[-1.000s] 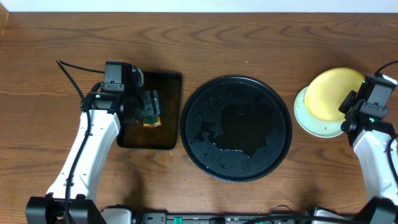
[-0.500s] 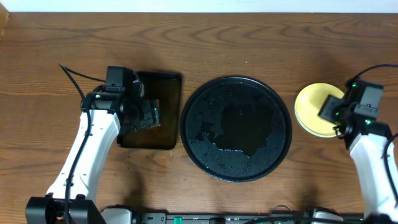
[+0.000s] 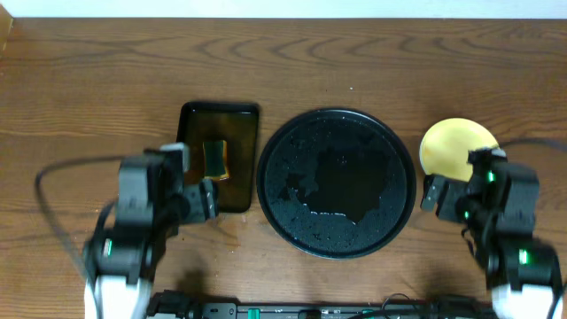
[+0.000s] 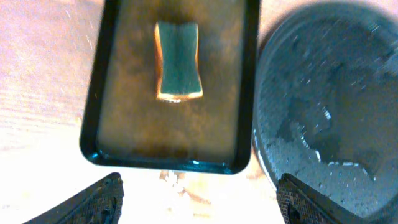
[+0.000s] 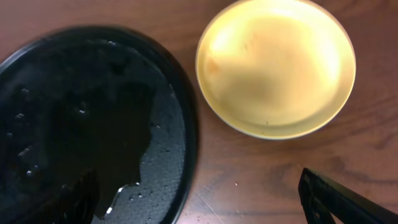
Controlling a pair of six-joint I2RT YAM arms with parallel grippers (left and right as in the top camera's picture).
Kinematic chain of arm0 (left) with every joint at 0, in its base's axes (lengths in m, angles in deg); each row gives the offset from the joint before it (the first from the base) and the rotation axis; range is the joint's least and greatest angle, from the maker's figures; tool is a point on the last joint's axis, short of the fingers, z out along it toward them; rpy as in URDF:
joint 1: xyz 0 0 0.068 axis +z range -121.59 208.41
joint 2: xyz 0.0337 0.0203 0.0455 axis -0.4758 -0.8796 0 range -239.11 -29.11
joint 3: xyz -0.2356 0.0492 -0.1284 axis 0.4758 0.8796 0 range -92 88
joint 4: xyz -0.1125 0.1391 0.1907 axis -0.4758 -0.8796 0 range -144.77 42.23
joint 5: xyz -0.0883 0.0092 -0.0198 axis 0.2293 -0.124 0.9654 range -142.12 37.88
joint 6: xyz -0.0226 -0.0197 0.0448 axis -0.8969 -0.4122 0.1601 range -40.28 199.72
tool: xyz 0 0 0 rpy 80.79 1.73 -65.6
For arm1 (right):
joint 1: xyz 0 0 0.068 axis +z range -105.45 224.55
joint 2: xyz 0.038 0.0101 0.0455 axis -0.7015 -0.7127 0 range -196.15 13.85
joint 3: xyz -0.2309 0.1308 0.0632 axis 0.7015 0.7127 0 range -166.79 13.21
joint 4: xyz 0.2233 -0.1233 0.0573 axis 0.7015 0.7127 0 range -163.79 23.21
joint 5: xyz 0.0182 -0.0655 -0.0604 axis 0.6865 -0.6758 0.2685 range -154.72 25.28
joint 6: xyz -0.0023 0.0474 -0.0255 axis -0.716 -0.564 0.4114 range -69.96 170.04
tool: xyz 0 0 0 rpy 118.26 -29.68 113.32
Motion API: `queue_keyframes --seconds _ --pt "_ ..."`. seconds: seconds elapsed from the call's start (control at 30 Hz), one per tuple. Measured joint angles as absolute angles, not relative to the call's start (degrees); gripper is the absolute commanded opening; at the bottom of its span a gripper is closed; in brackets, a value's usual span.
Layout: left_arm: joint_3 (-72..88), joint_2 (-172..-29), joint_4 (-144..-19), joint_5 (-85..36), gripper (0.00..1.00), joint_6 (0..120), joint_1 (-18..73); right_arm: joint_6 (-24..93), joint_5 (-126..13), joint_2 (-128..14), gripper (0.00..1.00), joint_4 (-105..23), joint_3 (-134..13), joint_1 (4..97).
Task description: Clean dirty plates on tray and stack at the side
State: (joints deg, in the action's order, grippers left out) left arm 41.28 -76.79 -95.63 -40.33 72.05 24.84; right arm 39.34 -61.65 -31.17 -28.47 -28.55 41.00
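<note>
A pale yellow plate (image 3: 455, 147) (image 5: 277, 65) lies flat on the table to the right of the round black tray (image 3: 337, 182) (image 5: 81, 124). Only a film of water and droplets shows on the tray. My right gripper (image 3: 446, 200) (image 5: 205, 205) hangs open just in front of the plate, over bare wood beside the tray's rim, with nothing between its fingers (image 5: 348, 202). My left gripper (image 3: 198, 198) (image 4: 199, 205) is open and empty at the front edge of the small rectangular tray, its fingertips (image 4: 93, 202) spread wide.
A dark rectangular tray (image 3: 217, 158) (image 4: 106, 93) left of the round tray holds a green-and-yellow sponge (image 3: 215, 158) (image 4: 178, 60) in brownish water. The round tray's rim (image 4: 261, 143) lies close beside it. The table's back edge runs along the top of the overhead view.
My right gripper opened, let go of the yellow plate and drew back toward the front. My left arm pulled back off the sponge tray, leaving the sponge lying in it.
</note>
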Motion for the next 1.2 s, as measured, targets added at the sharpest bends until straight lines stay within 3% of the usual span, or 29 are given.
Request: queue_keyframes --seconds 0.13,0.3,0.87,1.2 --pt "45.9 -60.8 -95.6 -40.5 0.79 72.0 24.8 38.4 -61.5 -20.1 0.99 -28.0 -25.2 41.5" --pt "46.0 -52.1 -95.5 -40.5 0.79 71.9 24.8 37.8 -61.5 -16.6 0.99 -24.6 -24.9 41.5" --pt "46.1 -50.4 -95.5 -40.5 0.79 71.9 24.8 38.2 -65.0 -15.8 0.99 -18.0 -24.5 41.5" --pt "46.2 -50.4 -95.5 -40.5 0.79 71.9 24.8 43.0 -66.0 2.8 0.99 -43.3 -13.8 46.7"
